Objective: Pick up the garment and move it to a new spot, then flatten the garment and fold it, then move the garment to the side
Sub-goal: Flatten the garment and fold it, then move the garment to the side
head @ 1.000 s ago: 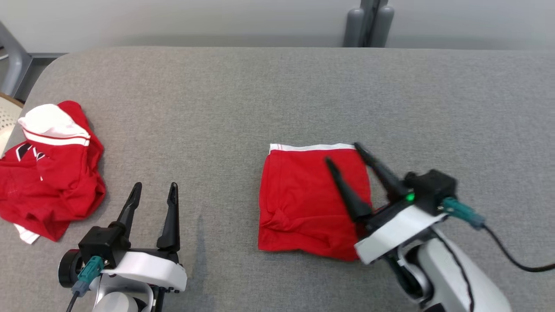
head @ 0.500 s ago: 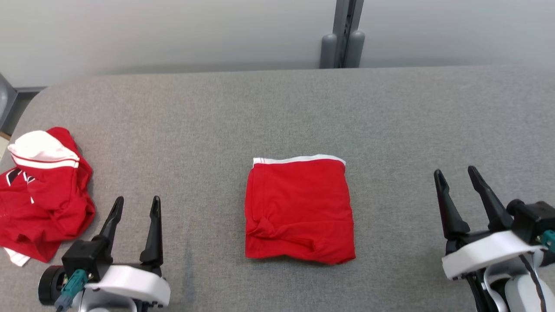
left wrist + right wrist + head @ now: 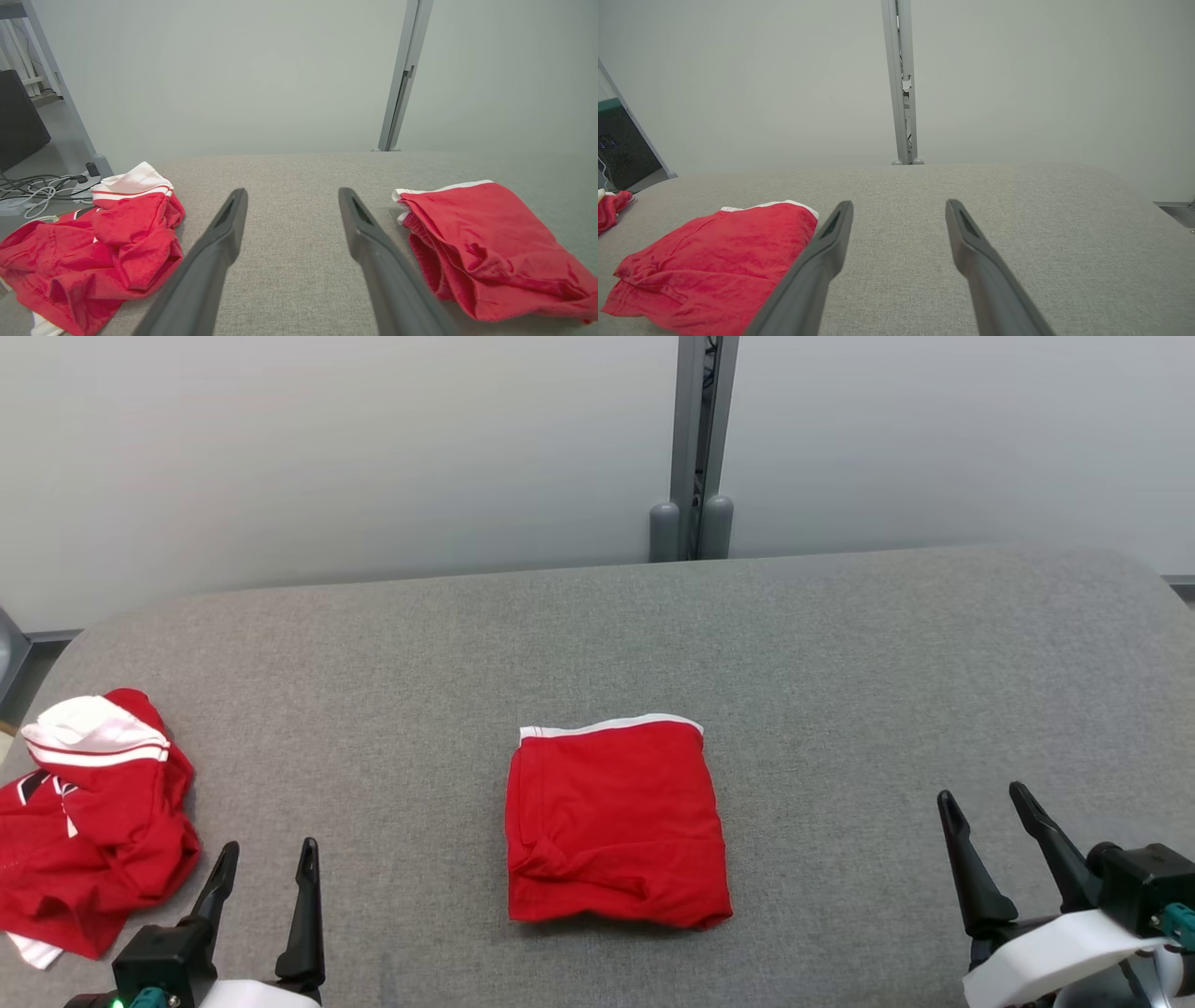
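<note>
On the head camera I see the folded red garment [image 3: 616,821] lying flat in the middle of the grey table [image 3: 840,653]. A crumpled pile of red clothes [image 3: 93,831] sits at the table's left edge, and my left gripper [image 3: 269,847] and right gripper [image 3: 980,792] are low at either side, both spread wide and empty. On the left wrist camera my open fingers [image 3: 219,242] point over bare tabletop between the pile on their left and the garment on their right, and on the right wrist camera the parted fingers hover with the garment to their left.
</note>
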{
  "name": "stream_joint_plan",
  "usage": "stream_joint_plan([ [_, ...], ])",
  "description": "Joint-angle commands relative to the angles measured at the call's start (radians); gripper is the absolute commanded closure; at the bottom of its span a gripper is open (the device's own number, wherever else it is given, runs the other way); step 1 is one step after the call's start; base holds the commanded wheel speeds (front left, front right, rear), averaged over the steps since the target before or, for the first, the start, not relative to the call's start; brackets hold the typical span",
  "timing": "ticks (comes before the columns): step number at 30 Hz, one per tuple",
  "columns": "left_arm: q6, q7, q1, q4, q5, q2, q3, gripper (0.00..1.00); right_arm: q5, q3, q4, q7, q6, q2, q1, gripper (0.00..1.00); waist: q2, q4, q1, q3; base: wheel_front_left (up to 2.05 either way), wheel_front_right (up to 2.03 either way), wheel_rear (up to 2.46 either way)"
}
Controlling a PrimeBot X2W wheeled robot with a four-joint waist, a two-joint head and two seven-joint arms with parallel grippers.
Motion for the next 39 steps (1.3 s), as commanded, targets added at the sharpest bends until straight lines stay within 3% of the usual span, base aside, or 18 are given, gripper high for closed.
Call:
stream_joint_plan([
  [1, 0.008, -0.001, 0.011, -0.007, -0.005, 0.007, 0.006, 0.00, -0.002, -0.006, -0.006, 0.005, 0.000, -0.008, 0.010, 0.00, 0.0000, -0.003, 0.0000, -0.007, 0.00, 0.00, 0.00],
  [26, 0.039, 0.034, 0.050, -0.073, -0.005, 0.024, -0.011, 0.00, -0.002, -0.020, -0.043, 0.043, 0.000, -0.011, 0.039, 0.00, 0.0000, -0.014, 0.0000, -0.018, 0.00, 0.00, 0.00],
  [39, 0.038, 0.044, 0.014, -0.086, 0.008, 0.027, -0.028, 0.00, -0.008, -0.043, -0.037, 0.042, 0.000, -0.002, 0.045, 0.00, 0.0000, 0.018, 0.0000, 0.002, 0.00, 0.00, 0.00],
])
